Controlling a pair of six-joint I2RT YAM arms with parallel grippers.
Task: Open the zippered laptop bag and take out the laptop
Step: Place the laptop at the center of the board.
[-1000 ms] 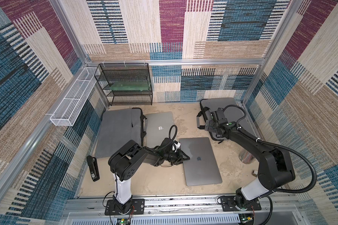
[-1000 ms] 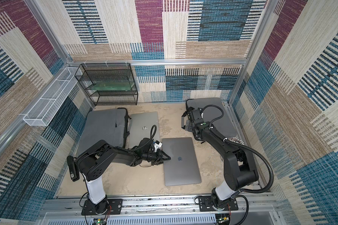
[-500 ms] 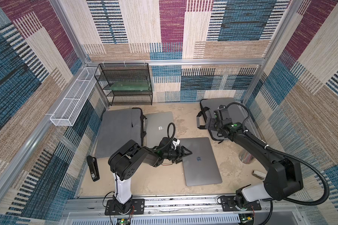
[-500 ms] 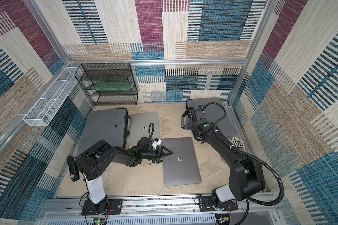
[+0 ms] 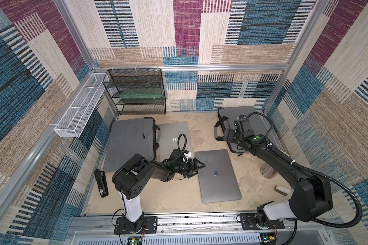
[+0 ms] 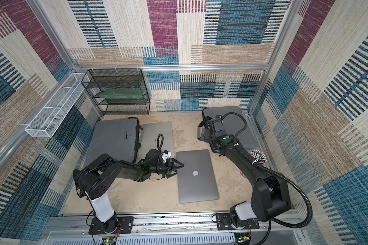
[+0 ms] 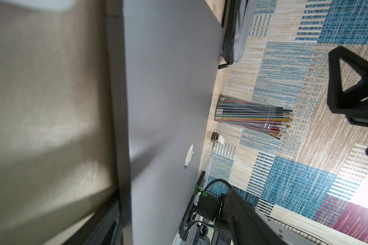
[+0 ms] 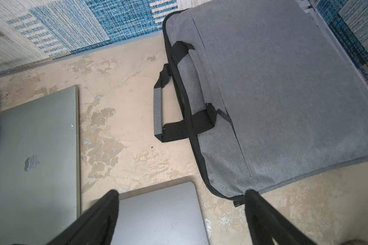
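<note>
Your left gripper [image 5: 198,170] has spread open beside the Apple-logo laptop [image 5: 218,176], which lies flat on the desk [image 5: 174,197] near its front edge. Your right gripper [image 8: 182,192], spread wide, hovers by the laptop bag [image 8: 285,95] in the far right corner.

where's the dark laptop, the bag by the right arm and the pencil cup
dark laptop [image 5: 219,182], in a top view, lid near the logo
bag by the right arm [image 8: 285,95], right wrist view, grey top panel
pencil cup [image 7: 253,115], left wrist view, clear wall
</note>
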